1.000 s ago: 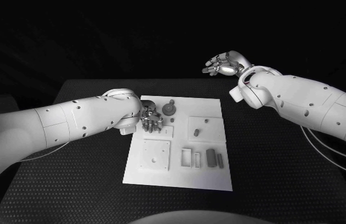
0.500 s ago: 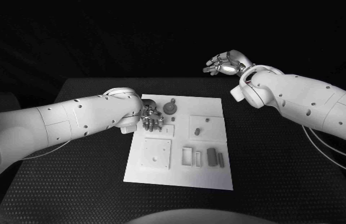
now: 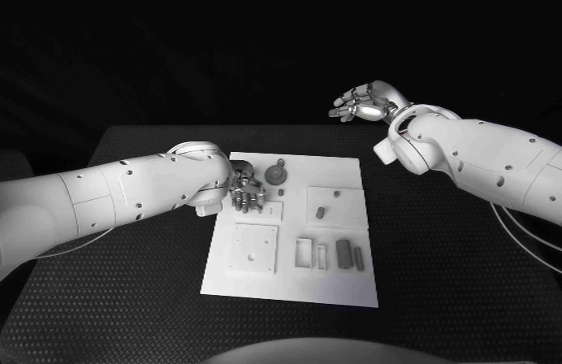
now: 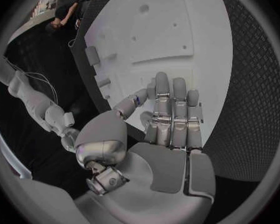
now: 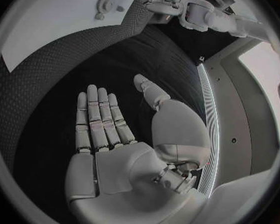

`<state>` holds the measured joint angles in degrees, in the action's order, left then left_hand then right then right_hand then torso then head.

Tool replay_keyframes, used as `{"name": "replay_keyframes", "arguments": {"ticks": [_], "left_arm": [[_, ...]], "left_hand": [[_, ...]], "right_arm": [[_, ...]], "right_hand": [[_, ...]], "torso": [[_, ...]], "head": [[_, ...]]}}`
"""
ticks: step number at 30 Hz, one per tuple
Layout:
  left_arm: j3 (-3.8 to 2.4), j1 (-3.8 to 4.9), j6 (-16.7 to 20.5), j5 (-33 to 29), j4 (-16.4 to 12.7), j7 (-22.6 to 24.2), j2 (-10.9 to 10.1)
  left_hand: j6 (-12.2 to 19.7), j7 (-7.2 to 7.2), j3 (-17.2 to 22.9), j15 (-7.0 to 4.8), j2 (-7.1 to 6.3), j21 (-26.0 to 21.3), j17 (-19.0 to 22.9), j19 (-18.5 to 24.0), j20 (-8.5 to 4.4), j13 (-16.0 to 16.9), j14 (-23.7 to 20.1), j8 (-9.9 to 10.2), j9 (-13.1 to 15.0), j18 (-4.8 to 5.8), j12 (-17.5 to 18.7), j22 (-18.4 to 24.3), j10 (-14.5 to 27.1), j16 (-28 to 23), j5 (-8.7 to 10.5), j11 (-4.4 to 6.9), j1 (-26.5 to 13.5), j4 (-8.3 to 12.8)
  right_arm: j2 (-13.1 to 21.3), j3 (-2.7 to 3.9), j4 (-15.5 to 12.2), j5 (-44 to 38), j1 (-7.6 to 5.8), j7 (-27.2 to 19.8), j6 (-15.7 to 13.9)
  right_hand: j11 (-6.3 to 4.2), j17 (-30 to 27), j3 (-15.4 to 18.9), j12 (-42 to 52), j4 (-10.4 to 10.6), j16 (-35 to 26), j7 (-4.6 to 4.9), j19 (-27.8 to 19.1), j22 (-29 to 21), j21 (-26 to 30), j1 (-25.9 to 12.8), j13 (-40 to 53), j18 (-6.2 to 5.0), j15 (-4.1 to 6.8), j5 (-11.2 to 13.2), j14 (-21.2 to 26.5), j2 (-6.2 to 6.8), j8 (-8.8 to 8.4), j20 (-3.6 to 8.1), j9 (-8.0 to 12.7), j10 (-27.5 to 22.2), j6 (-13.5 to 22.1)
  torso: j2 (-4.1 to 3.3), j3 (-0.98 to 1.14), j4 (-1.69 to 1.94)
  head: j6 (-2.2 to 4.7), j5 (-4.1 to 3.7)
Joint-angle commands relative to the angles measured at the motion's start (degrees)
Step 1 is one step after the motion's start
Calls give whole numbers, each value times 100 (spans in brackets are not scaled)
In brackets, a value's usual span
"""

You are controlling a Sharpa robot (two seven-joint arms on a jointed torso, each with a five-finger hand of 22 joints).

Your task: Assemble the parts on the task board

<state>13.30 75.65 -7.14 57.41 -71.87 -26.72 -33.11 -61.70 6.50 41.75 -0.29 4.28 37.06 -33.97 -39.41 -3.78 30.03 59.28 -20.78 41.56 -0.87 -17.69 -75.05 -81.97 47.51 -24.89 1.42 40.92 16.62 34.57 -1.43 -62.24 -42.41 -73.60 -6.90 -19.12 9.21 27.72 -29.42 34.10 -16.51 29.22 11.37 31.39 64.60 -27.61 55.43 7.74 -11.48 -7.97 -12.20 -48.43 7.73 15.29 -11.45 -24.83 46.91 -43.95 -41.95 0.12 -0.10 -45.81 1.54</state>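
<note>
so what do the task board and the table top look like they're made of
The task board looks like matte white plastic, probably machined or printed: flat, even, with crisp recessed pockets. The table seems covered in black textured rubber or foam matting, judging by its fine repeating dimple pattern. Neither can be confirmed by look alone.

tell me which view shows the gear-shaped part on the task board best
The head view: the gear-shaped part sits unobstructed near the far edge of the task board, just beside the left hand. The right wrist view shows it small and distant. In the left wrist view I cannot pick it out.
</note>
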Motion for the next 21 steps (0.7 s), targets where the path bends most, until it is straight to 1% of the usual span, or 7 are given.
{"name": "replay_keyframes", "arguments": {"ticks": [1,8,14,19,21], "left_arm": [[32,-68,-234,-96,-45,23,24],[32,-70,-249,-94,-70,21,23],[32,-77,-263,-94,-112,14,12],[32,-79,-260,-93,-118,9,9],[32,-80,-268,-92,-121,6,9]], "left_hand": [[-488,-446,33,9,38,-19,6,34,-153,6,19,5,7,87,-23,-113,10,29,-39,20,-8,-4],[-489,-446,40,9,36,-14,8,36,-155,7,17,9,11,87,-24,-114,13,30,-39,20,-7,-4],[-499,-450,53,7,22,-3,12,40,-163,9,19,12,22,87,-25,-115,10,34,-54,19,-2,-4],[-502,-451,58,7,21,2,14,41,-166,9,19,15,26,87,-25,-115,10,35,-59,19,-1,-4],[-503,-451,60,6,21,3,15,42,-167,9,19,16,27,87,-25,-115,10,35,-59,19,-1,-5]], "right_arm": [[-13,3,0,14,-2,-4,106],[-32,3,21,14,-2,-6,118],[-33,3,23,14,-1,-9,127],[-34,3,20,14,-1,-9,132],[-34,3,19,14,-1,-7,139]], "right_hand": [[13,-9,38,-21,-4,-29,118,-3,-4,33,11,-11,23,-9,6,-35,-50,32,-35,9,37,5],[11,-20,42,-27,-4,-44,119,-14,-2,48,4,-28,25,-12,-5,-29,-52,32,-37,15,39,7],[10,-31,43,-34,-6,-60,118,-25,0,62,3,-45,27,-15,-10,-19,-57,34,-40,21,41,6],[10,-40,43,-39,-7,-71,118,-33,2,73,6,-58,29,-18,-11,-12,-60,35,-41,25,43,5],[10,-43,43,-40,-7,-75,118,-37,2,77,7,-63,30,-19,-11,-10,-61,36,-42,27,45,4]], "torso": [[-2,1,2],[0,1,2],[-2,0,0],[0,-1,4],[-1,0,2]], "head": [[-7,-8],[0,-8],[-18,-15],[-2,-15],[-6,-13]]}}
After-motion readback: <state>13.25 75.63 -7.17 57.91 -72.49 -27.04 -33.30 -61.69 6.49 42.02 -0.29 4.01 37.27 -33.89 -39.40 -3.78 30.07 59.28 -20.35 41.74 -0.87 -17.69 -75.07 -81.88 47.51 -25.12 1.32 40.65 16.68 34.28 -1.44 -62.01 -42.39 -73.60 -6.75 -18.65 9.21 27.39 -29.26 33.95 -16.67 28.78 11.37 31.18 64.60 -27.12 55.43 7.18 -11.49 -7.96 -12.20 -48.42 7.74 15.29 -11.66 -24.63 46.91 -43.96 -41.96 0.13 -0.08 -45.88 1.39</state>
